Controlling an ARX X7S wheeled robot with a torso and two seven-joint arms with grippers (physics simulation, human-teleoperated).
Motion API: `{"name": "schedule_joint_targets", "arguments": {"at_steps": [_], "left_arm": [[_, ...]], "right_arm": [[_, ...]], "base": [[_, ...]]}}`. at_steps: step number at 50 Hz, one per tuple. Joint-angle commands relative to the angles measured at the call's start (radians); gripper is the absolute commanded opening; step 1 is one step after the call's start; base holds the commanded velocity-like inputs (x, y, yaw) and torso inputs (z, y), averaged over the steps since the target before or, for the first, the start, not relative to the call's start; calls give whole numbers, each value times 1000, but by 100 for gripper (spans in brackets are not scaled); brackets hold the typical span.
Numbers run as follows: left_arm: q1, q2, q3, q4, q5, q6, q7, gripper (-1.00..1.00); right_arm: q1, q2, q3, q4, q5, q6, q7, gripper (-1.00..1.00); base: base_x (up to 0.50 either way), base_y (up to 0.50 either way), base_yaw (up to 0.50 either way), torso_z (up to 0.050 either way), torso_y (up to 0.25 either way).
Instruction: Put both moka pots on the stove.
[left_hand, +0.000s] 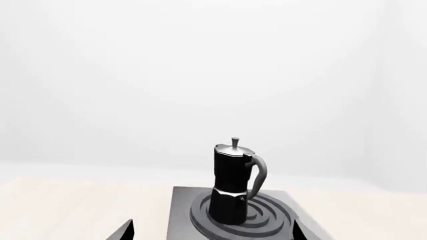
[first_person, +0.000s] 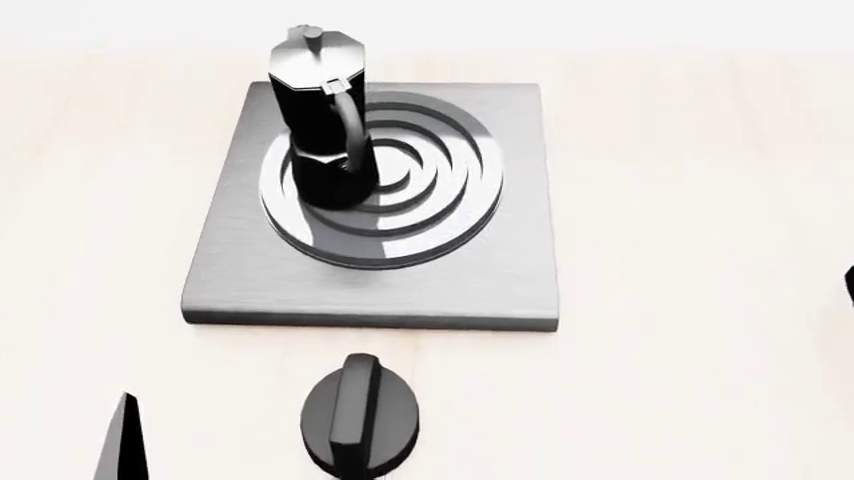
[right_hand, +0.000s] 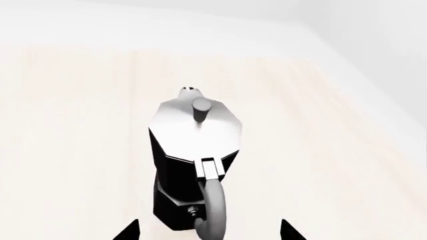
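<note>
Head view shows one tall black moka pot (first_person: 324, 120) standing on the flat grey metal stove (first_person: 514, 270). The other black pot (right_hand: 193, 165) waits on the pale table (right_hand: 67, 150) between the right claw's (right_hand: 208, 232) spread tips; the left claw (left_hand: 212, 232) is spread too, empty.

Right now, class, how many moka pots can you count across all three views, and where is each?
2. One pot stands on the stove burner; the other pot stands on the table, seen only in the right wrist view.

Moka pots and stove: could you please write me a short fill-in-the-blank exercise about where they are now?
1. One moka pot stands upright on the round ____ of the stove.
2. In the head view, the black dial knob lies on the table in ____ of the stove.
3. The second moka pot, in the right wrist view, stands on the wooden ____.

Missing words: burner; front; table
</note>
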Motion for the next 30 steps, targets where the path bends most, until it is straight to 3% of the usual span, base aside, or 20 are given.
{"name": "schedule_joint_targets", "arguments": {"at_steps": [1, 15, 18, 30], "left_arm": [[0, -2, 0, -3, 0, 3, -2, 100], [-7, -1, 9, -8, -3, -2, -1, 100], [-7, 0, 10, -13, -3, 2, 0, 100], [-8, 0, 13, -19, -3, 9, 0, 100]], "right_arm": [[-10, 26, 12, -57, 27, 12, 43, 100], [-27, -16, 27, 14, 0, -72, 52, 100], [-14, -117, 14, 241, -61, -153, -69, 100], [-9, -237, -9, 444, -117, -209, -144, 100]], "base": [[0, 0, 0, 0, -111], [0, 0, 0, 0, -47], [0, 0, 0, 0, 0], [0, 0, 0, 0, 0]]}}
